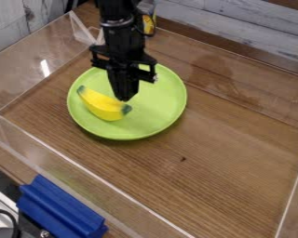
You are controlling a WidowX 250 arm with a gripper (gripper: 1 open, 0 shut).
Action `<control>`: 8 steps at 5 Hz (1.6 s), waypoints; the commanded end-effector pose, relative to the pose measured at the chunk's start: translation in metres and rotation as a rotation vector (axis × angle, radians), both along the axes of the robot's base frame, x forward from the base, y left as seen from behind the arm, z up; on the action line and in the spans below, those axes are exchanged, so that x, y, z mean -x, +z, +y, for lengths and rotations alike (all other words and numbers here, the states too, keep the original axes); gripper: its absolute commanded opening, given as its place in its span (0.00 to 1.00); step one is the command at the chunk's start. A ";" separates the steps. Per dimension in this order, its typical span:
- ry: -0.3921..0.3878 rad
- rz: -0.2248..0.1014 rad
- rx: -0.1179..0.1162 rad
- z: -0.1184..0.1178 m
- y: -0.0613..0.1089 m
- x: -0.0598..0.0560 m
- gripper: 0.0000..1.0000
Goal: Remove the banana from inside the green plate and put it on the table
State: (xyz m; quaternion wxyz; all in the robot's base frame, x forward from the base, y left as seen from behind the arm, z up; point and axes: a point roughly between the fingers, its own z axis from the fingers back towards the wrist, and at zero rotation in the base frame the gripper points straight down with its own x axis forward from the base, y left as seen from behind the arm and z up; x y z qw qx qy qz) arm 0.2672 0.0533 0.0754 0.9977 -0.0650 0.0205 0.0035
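Camera view: the banana (103,104) still needs lifting from the green plate (162,110) and placing on the surface (211,153), while my jaws are pressed together, holding nothing.

We saw a smooth lime-green plate (164,113) of slightly glossy plastic. The banana (103,104) looked like smooth plastic too, though the small view left us unsure. Beneath, the table (201,177) showed streaky brown wood grain with a soft sheen, bordered by clear, glossy plastic walls (64,174). The blue block (60,210) had a ribbed surface.
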 end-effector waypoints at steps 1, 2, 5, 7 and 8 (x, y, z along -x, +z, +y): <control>-0.016 -0.073 -0.021 -0.004 0.026 -0.009 0.00; -0.023 -0.073 -0.020 -0.006 0.025 -0.010 1.00; -0.054 -0.064 -0.025 -0.003 0.012 -0.004 1.00; -0.075 -0.064 -0.037 0.000 0.008 -0.001 1.00; -0.083 -0.065 -0.042 0.001 0.005 0.001 1.00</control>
